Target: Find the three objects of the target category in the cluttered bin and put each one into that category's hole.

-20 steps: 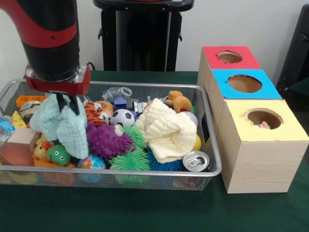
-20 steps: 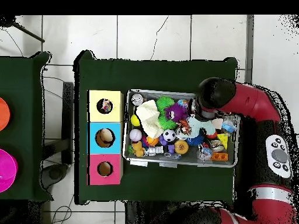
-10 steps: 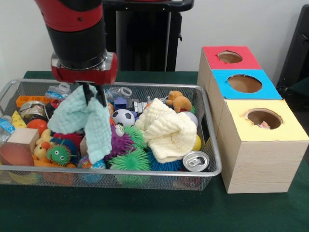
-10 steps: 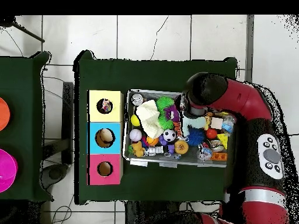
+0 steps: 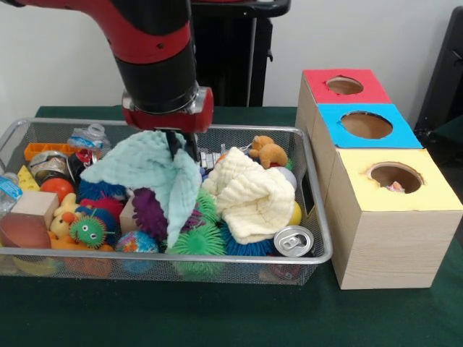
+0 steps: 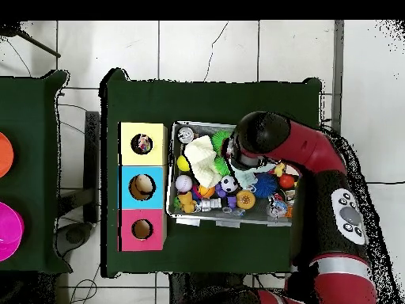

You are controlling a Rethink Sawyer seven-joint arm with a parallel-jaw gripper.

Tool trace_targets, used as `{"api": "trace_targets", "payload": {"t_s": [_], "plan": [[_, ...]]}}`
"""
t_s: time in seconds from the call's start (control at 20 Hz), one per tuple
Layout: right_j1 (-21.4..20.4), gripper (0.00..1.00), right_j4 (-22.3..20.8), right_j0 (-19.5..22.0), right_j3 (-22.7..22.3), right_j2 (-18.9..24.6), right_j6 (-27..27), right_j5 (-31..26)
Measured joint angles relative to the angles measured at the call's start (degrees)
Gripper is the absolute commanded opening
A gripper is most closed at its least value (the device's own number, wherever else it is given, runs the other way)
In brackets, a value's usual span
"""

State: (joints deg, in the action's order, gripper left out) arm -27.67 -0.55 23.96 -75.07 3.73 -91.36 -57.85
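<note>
- Green table (image 5: 217, 318) carries wire bin (image 5: 318, 246), three-hole box (image 5: 376, 181) beside it
- gripper (image 5: 179, 148) pinches mint cloth (image 5: 155, 177), which hangs draped above the bin's middle toys

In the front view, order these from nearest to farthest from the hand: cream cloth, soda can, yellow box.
From the hand, which grips the mint cloth:
1. Cream cloth, just beside it.
2. Soda can, at the bin's front corner.
3. Yellow box, outside the bin.
</note>
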Motion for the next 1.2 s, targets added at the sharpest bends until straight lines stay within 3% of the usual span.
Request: {"api": "trace_targets", "payload": {"t_s": [0.55, 1.2], "plan": [[-0.17, 0.00, 4.64, -3.09, -5.02, -2.35, -3.80, 3.73], [-2.00, 0.00, 9.08, -11.17, -4.90, -6.55, -11.32, 2.66]]}}
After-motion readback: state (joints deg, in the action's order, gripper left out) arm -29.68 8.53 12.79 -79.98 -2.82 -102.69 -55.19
